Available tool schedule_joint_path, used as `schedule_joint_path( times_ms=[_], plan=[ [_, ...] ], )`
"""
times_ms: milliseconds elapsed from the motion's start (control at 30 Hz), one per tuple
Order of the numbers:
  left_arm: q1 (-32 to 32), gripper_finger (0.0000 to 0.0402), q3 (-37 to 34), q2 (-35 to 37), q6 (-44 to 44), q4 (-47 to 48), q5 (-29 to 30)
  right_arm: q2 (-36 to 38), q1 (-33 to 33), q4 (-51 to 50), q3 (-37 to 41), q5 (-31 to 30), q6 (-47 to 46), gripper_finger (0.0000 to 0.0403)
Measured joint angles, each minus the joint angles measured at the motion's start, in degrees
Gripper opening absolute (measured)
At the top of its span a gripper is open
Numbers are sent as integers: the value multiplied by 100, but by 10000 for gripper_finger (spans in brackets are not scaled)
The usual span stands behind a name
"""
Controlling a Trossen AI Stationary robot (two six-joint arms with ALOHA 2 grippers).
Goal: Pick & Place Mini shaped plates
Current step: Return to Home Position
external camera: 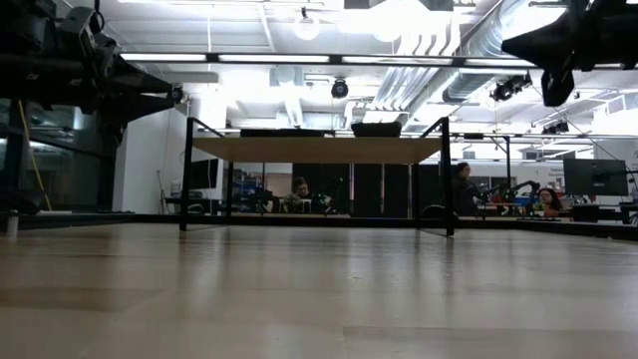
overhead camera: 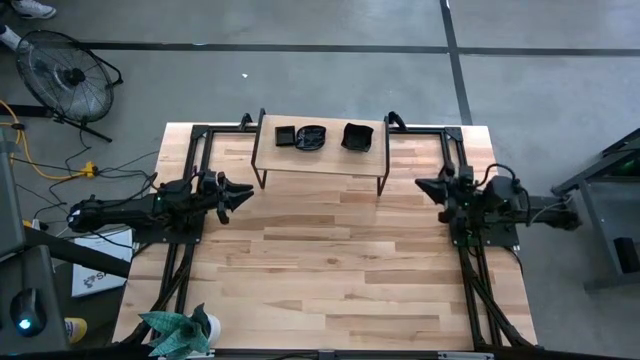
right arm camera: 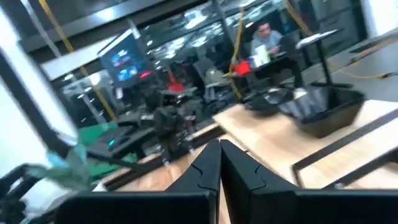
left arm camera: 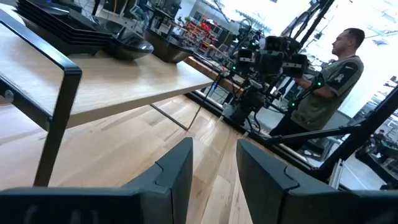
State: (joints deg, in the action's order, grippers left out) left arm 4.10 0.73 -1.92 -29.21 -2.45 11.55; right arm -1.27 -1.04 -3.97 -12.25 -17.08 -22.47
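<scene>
Black glossy mini shaped plates sit on a small wooden riser shelf point(overhead camera: 320, 158) at the far middle of the table: a square one point(overhead camera: 285, 135), a wavy one point(overhead camera: 311, 137) and a deeper one point(overhead camera: 357, 136). They also show in the left wrist view point(left arm camera: 127, 45) and the right wrist view point(right arm camera: 323, 109). My left gripper point(overhead camera: 245, 192) point(left arm camera: 214, 165) hovers level at the table's left, pointing right, open with nothing between its fingers. My right gripper point(overhead camera: 420, 185) point(right arm camera: 220, 158) hovers at the table's right, pointing left, shut and holding nothing. Both are clear of the shelf.
The shelf stands on black metal legs point(left arm camera: 59, 118) with open room beneath it. A green plant point(overhead camera: 180, 330) sits at the near left corner. A person point(left arm camera: 329, 81) stands beyond the right arm. A fan point(overhead camera: 65, 75) stands on the floor at far left.
</scene>
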Motion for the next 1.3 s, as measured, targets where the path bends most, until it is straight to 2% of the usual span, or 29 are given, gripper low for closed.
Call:
schedule_joint_path(
  times_ms=[200,433,633,800,933,1033,1300],
  plan=[
    [0,122,0,-4,0,6,-48,-333,3,436,0,512,289,1],
    [0,122,0,-4,-1,8,-47,-705,3,682,5,725,472,1],
    [0,122,0,-4,-2,10,-48,-645,3,1108,5,716,753,1],
    [0,122,0,-4,-2,10,-50,-609,3,1272,10,1123,658,1],
    [0,122,0,-6,-2,12,-50,-613,3,2631,774,1198,335,1],
    [0,122,0,-6,-2,13,-52,-587,3,3090,1167,1203,200,1],
    [0,122,0,-6,-2,14,-54,-572,150,1735,955,1192,464,1]
  ],
)
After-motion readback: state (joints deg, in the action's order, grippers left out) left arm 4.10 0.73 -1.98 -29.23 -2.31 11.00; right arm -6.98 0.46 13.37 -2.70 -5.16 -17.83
